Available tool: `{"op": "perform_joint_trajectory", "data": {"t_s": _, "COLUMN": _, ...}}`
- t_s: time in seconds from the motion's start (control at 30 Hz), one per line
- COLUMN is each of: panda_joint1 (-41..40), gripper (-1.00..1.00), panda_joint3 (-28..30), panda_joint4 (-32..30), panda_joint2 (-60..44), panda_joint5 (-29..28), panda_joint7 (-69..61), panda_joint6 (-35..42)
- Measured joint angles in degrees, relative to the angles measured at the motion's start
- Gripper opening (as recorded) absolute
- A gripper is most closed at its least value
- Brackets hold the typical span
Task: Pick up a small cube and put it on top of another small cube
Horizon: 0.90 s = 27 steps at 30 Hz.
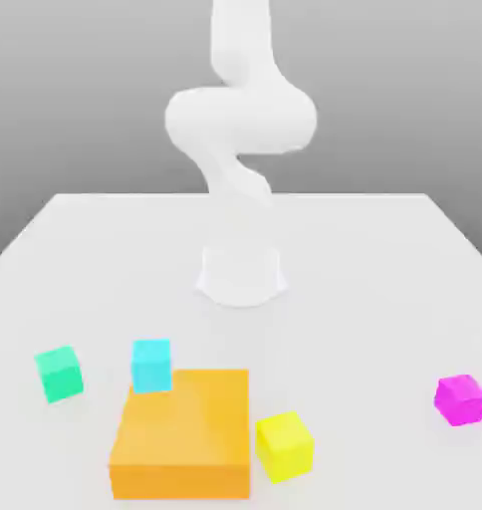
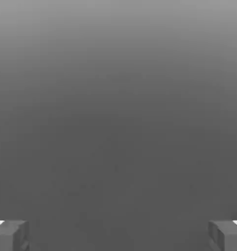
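Observation:
The small magenta-pink cube (image 1: 460, 399) rests on the white table (image 1: 364, 259) near the exterior view's right edge. Other small cubes lie toward the left: a green cube (image 1: 59, 374), a cyan cube (image 1: 151, 365) touching the far corner of the orange block, and a yellow cube (image 1: 284, 445). The white arm (image 1: 241, 129) rises from its base at the table's middle and leaves the frame upward. In the hand view my gripper (image 2: 118, 235) is open, its two fingertips (image 2: 10, 235) far apart with nothing between them, facing plain grey background.
A large flat orange block (image 1: 185, 433) lies at the front between the cyan and yellow cubes. The arm's round base (image 1: 242, 274) stands mid-table. Bare table separates the yellow cube from the magenta-pink one.

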<state>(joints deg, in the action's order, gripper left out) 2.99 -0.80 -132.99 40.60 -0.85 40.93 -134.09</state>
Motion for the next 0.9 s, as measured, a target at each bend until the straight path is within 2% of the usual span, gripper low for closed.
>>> {"op": "perform_joint_trajectory", "data": {"t_s": 0.7, "panda_joint1": 22.4, "gripper": 0.0, "panda_joint3": -9.9, "panda_joint4": -10.2, "panda_joint2": -44.0, "panda_joint5": -4.9, "panda_joint7": -42.9, "panda_joint6": -19.4}}
{"op": "perform_joint_trajectory", "data": {"t_s": 0.83, "panda_joint1": 24.1, "gripper": 0.0, "panda_joint3": -12.4, "panda_joint4": -11.8, "panda_joint2": -52.4, "panda_joint5": -7.1, "panda_joint7": -49.5, "panda_joint6": -23.2}}
{"op": "perform_joint_trajectory", "data": {"t_s": 0.9, "panda_joint1": 25.4, "gripper": 0.0, "panda_joint3": -11.5, "panda_joint4": -11.4, "panda_joint2": -56.6, "panda_joint5": -9.2, "panda_joint7": -49.2, "panda_joint6": -26.0}}
